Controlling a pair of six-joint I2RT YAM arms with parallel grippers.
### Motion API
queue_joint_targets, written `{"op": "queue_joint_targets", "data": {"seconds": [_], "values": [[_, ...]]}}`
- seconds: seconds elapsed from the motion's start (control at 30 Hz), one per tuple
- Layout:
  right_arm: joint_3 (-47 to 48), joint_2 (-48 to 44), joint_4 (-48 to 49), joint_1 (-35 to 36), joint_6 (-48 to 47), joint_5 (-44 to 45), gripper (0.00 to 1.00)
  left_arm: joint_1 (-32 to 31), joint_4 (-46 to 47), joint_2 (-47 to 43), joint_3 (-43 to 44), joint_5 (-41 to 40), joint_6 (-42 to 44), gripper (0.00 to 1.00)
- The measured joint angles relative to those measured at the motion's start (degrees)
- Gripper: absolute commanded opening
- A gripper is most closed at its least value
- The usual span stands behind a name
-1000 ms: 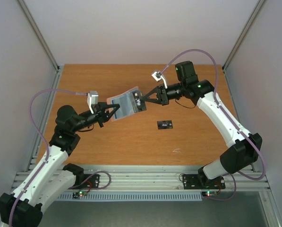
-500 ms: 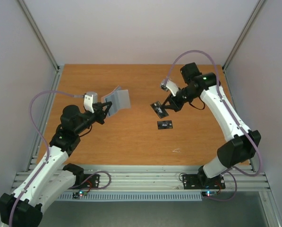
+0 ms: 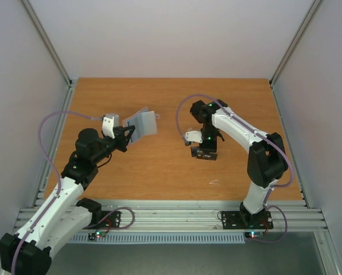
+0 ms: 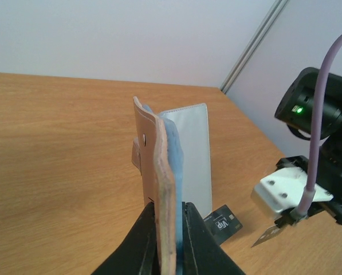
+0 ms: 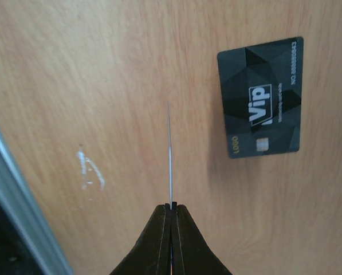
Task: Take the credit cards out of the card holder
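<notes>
One edge-on card (image 5: 169,154) pinched in R gripper (image 5: 171,207) beside VIP card (image 5: 260,97), L gripper (image 4: 169,209) clamping holder (image 4: 159,166); tipping on release may stack them.

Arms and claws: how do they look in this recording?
The left arm and right arm have white shells with black joints. The left claw and right claw are black, each with two tapered fingers. Lilac cables loop to white camera mounts; green lights glow.
</notes>
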Motion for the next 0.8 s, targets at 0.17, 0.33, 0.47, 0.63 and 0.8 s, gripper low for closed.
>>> {"op": "queue_joint_targets", "data": {"seconds": [0.17, 0.33, 0.47, 0.63, 0.8], "values": [[-1.9, 2.4, 4.7, 2.5, -5.2, 4.1, 0.01, 0.0, 0.0, -0.2, -0.3, 0.0, 0.0, 0.00], [-2.8, 3.2, 7.9, 3.1, -9.4, 4.3, 0.01, 0.0, 0.0, -0.5, -0.4, -0.1, 0.0, 0.00], [-2.8, 4.5, 8.3, 3.2, -10.8, 4.3, 0.01, 0.0, 0.0, -0.5, -0.4, -0.1, 0.2, 0.00], [-4.1, 6.0, 9.3, 3.2, -11.0, 4.3, 0.01, 0.0, 0.0, -0.5, -0.4, -0.3, 0.4, 0.00], [-4.3, 6.0, 10.3, 3.2, -11.0, 4.3, 0.01, 0.0, 0.0, -0.5, -0.5, -0.5, 0.4, 0.00]]}}
